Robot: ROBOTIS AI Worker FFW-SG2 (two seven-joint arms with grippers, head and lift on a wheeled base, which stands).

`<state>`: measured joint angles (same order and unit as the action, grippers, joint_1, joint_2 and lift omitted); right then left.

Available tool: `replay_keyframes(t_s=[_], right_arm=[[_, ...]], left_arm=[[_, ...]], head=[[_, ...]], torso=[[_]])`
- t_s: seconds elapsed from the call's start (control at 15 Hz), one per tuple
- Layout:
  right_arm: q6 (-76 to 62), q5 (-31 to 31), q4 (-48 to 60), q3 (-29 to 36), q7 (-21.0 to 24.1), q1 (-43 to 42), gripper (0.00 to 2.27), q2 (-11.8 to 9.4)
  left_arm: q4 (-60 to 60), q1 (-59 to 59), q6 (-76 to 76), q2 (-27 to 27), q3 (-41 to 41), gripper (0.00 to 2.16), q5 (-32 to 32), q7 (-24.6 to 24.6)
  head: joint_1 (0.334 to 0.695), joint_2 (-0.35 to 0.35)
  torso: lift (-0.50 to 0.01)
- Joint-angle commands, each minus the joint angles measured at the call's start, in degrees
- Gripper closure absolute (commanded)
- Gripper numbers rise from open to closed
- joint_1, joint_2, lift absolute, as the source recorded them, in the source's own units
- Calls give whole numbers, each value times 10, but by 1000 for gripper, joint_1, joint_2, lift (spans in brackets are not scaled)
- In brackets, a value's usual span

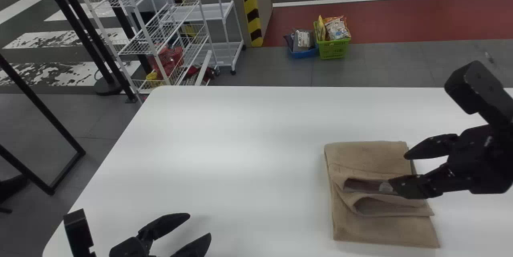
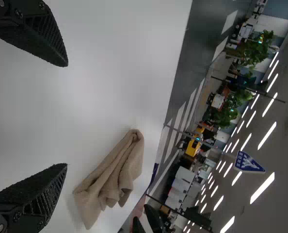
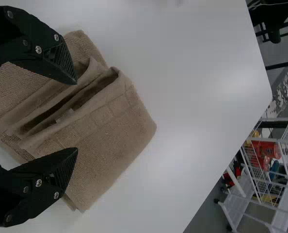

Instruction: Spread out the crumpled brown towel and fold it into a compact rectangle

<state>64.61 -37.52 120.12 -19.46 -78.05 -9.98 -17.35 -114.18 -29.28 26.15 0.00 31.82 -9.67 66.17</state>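
Plainly saw the brown towel lying folded on the white worktop, well apart from the left edge and nearer the near edge than the far one. Made out a roughly rectangular stack, longer from near to far than across, with the upper layers rumpled and gaping in loose folds across the middle. Noted a small pale patch inside the gap.

Found the right gripper reaching in from the right, tips over the towel's right side, one by the far part of that side and the other over the gaping folds. Saw the fingers spread apart, nothing clasped between them. In the right wrist view, saw towel under both tips and the raised folds running through the space between. Found the tips hovering there, not touching.

Found the left gripper over the worktop toward its near left corner, well apart from the towel, likewise spread and holding nothing.

Beyond the left part of the far edge, saw a white wire rack on the floor. Farther right past the same edge, spotted a green basket with packets in it, just beside a blue basket, likewise loaded with packets.
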Motion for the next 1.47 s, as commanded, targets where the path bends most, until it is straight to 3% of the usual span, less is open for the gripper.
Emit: replay_keyframes(t_s=[0.0,0.13,0.33,0.53,0.67,0.93,1.4], right_arm=[[-21,-15,-1,-32,-3,-10,421,-23],[-52,-24,-2,-49,-3,-15,421,-42],[-66,-31,-1,-96,-3,-29,390,-87],[-68,-25,-1,-143,-3,-37,387,-149],[-73,-4,-9,-155,-3,-58,387,-161],[-79,13,-52,-222,-3,-135,390,-159],[-72,10,-134,-317,-3,-212,390,-115]], left_arm=[[0,-2,0,-1,0,76,0,0],[-2,-2,0,-1,1,76,0,-1],[-5,-2,2,-1,-4,76,10,-9],[-3,-2,2,-1,-7,80,15,-19],[-1,-1,-2,-1,-12,80,15,-30],[12,4,-30,-1,-21,76,15,-42],[19,8,-65,-1,-21,80,13,-48]], head=[[695,251],[695,252],[695,249],[695,242],[695,221],[695,217],[695,246]], torso=[[-127],[-127],[-127],[-127],[-127],[-127],[-127]])
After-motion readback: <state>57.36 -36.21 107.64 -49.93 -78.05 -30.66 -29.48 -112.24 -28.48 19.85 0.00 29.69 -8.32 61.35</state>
